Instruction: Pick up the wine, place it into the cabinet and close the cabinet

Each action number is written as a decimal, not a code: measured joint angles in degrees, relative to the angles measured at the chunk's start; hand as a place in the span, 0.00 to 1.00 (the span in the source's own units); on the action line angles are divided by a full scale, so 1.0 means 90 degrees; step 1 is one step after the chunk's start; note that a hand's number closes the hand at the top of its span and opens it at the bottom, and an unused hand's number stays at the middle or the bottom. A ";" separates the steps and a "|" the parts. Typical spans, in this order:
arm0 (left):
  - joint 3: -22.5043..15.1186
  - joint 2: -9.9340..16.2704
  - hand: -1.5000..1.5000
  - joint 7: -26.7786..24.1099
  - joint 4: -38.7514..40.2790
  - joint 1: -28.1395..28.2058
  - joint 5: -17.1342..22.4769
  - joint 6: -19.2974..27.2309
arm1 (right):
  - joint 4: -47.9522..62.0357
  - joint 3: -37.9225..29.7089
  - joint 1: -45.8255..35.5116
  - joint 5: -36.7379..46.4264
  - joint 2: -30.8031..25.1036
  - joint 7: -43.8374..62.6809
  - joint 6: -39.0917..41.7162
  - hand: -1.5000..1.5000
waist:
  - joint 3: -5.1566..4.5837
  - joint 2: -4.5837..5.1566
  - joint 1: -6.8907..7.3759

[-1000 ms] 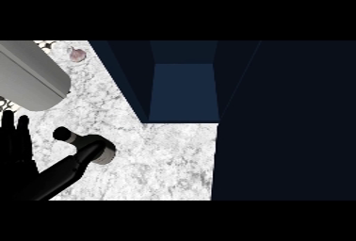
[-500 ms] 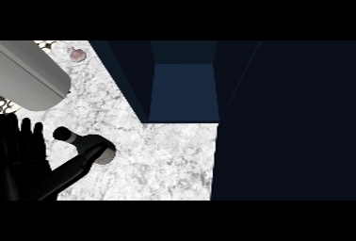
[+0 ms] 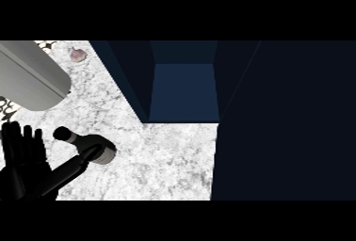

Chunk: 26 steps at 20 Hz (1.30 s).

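Your black left hand (image 3: pixel 24 150) sits at the lower left edge, fingers straight and released, grasping nothing. Just beside it, the dark wine bottle (image 3: pixel 82 155) stands on the white marbled counter (image 3: pixel 160 160), near the open dark-blue cabinet (image 3: pixel 184 89).

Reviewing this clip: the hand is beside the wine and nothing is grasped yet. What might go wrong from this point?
1. The left hand is open next to the wine bottle, not curled round it. A sideways nudge could tip the bottle on the counter.
2. The cabinet opening looks narrow between dark walls, so the bottle may clip an edge going in.
3. Black hand and dark bottle overlap in the head view, so contact is hard to judge.
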 measured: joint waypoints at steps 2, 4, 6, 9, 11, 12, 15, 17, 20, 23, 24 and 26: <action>0.0128 -0.0035 0.00 -0.0250 0.0233 0.0018 0.0157 -0.0140 | 0.0006 -0.0075 -0.0030 -0.0007 -0.0025 0.0026 0.0035 0.00 | 0.0001 0.0001 -0.0001; 0.0198 -0.0068 0.00 -0.0457 0.0447 -0.0003 0.0286 -0.0236 | 0.0003 -0.0059 0.0013 0.0003 0.0035 -0.0040 0.0036 0.00 | 0.0002 0.0002 -0.0001; 0.0174 -0.0103 0.00 -0.0743 0.0750 -0.0057 0.0442 -0.0269 | -0.0012 -0.0049 -0.0091 0.0003 0.0043 0.0048 0.0010 0.00 | 0.0003 0.0004 0.0000; 0.0319 -0.0079 0.00 -0.1137 0.1188 -0.0105 0.0737 -0.0472 | 0.0015 -0.0140 -0.0209 -0.0003 0.0012 0.0127 0.0029 0.00 | 0.0002 0.0003 -0.0006; 0.0392 -0.0105 0.00 -0.1335 0.1435 -0.0184 0.0817 -0.0592 | 0.0030 -0.0128 -0.0229 0.0002 0.0038 0.0152 0.0016 0.00 | 0.0002 0.0005 -0.0009; 0.0385 -0.0118 0.00 -0.1424 0.1457 -0.0125 0.0883 -0.0681 | 0.0025 -0.0132 -0.0278 0.0001 0.0022 0.0234 0.0002 0.00 | 0.0002 0.0002 -0.0006; 0.0473 -0.0137 0.00 -0.1721 0.1699 -0.0073 0.1104 -0.0915 | 0.0037 -0.0108 -0.0284 0.0005 0.0067 0.0217 0.0022 0.00 | 0.0003 0.0003 0.0000; 0.0521 -0.0146 0.00 -0.1965 0.1867 -0.0010 0.1245 -0.1044 | 0.0043 -0.0136 -0.0201 0.0005 0.0093 0.0158 0.0059 0.00 | 0.0003 0.0002 0.0002; 0.0632 -0.0130 0.00 -0.2139 0.2259 -0.0273 0.1339 -0.1114 | -0.0011 -0.0054 -0.0250 0.0004 0.0128 0.0243 0.0017 0.00 | 0.0004 0.0004 -0.0011; 0.0626 -0.0134 0.00 -0.2401 0.2590 -0.0363 0.1450 -0.1180 | -0.0045 -0.0061 -0.0212 0.0000 0.0123 0.0251 0.0067 0.00 | 0.0003 0.0004 -0.0010; 0.0602 -0.0140 0.00 -0.2361 0.2561 -0.0372 0.1435 -0.1137 | -0.0040 -0.0049 -0.0191 0.0013 0.0157 0.0187 0.0074 0.00 | 0.0004 0.0005 -0.0005; 0.0595 -0.0148 0.00 -0.2543 0.2764 -0.0383 0.1513 -0.1192 | -0.0069 0.0049 -0.0052 0.0031 0.0209 0.0115 0.0099 0.00 | 0.0005 0.0004 -0.0009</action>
